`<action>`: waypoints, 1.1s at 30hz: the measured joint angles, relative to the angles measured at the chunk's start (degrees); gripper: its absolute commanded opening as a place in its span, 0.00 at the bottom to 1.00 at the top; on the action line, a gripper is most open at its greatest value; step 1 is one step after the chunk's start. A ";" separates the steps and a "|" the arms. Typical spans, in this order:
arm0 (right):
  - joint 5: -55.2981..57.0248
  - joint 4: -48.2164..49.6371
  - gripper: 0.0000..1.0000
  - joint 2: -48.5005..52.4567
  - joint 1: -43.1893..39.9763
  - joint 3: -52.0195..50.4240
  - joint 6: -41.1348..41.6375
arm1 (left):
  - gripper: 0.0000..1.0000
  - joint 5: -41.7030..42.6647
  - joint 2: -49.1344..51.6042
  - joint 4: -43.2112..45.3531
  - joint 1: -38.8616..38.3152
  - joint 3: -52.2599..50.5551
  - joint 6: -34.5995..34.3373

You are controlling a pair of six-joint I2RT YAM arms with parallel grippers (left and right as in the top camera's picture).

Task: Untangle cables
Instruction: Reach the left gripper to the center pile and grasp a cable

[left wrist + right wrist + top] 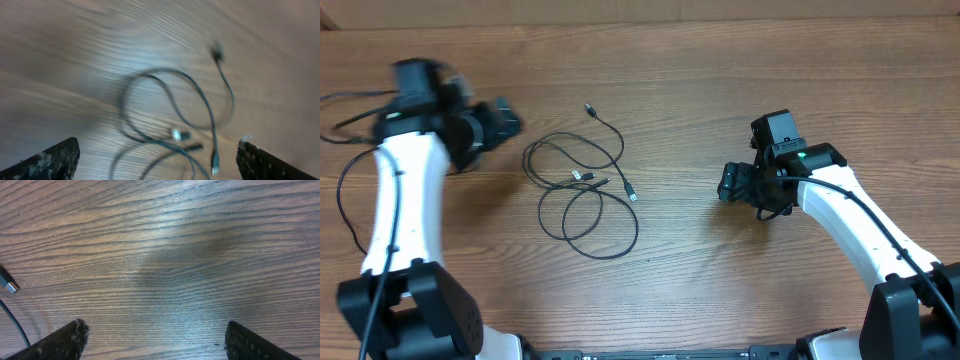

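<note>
The cables are thin black cords with small plug ends, lying in loose overlapping loops on the wooden table at centre left. My left gripper is open and empty, just left of the loops and clear of them. The left wrist view is blurred and shows the cables between my open fingers. My right gripper is open and empty, well to the right of the cables. In the right wrist view only a silver plug tip and a bit of cord show at the left edge, with my fingers apart over bare wood.
The wooden table fills the view. Another loose black cable trails at the far left behind my left arm. The arm bases stand at the near edge on both sides.
</note>
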 measured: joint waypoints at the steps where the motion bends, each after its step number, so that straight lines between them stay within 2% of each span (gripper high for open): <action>1: 0.00 -0.04 0.86 0.00 0.00 0.00 0.00 | 0.99 -0.50 0.07 -0.02 -2.29 0.00 0.57; 5: 0.00 0.00 0.87 0.00 0.00 0.00 0.00 | 1.00 -3.63 1.20 -0.09 -10.34 0.00 2.05; 11: 0.00 0.07 0.87 0.00 0.00 0.00 0.00 | 0.98 -5.68 5.49 -1.25 -18.53 -0.02 2.89; 20: 0.00 0.17 0.87 0.00 0.00 0.00 0.02 | 0.77 -6.60 16.41 -7.96 -23.98 -0.20 3.61; 27: 0.00 0.24 0.87 0.00 0.00 0.00 0.00 | 0.62 -6.73 21.24 -10.51 -25.44 -0.22 3.74; 31: 0.00 0.26 0.87 0.00 0.00 0.00 0.00 | 0.48 -6.75 22.23 -10.51 -26.10 -0.24 3.72; 33: 0.00 0.22 0.87 0.00 0.00 0.00 0.00 | 0.33 -6.88 22.23 -10.49 -26.45 -0.22 3.74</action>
